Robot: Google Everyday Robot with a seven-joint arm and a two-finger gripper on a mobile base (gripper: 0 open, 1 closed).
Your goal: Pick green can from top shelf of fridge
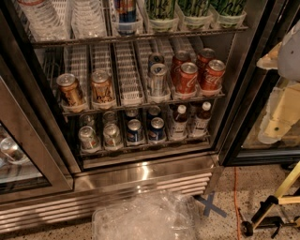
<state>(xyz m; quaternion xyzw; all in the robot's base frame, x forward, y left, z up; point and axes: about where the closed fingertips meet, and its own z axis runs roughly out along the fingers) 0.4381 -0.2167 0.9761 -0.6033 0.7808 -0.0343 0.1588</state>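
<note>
A clear bin (145,219) lies on the near floor before the fridge (140,174). The end effector (275,124) hangs at the right, outside it; its state I cannot tell. Farther, green cans (161,9) stand on the right of the top shelf (84,40).

Gripper (268,135) right of the fridge (140,176)

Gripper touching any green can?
Apart. Camera view: the gripper hangs at the far right, outside the fridge frame, well below and right of the green cans on the top shelf.
</note>
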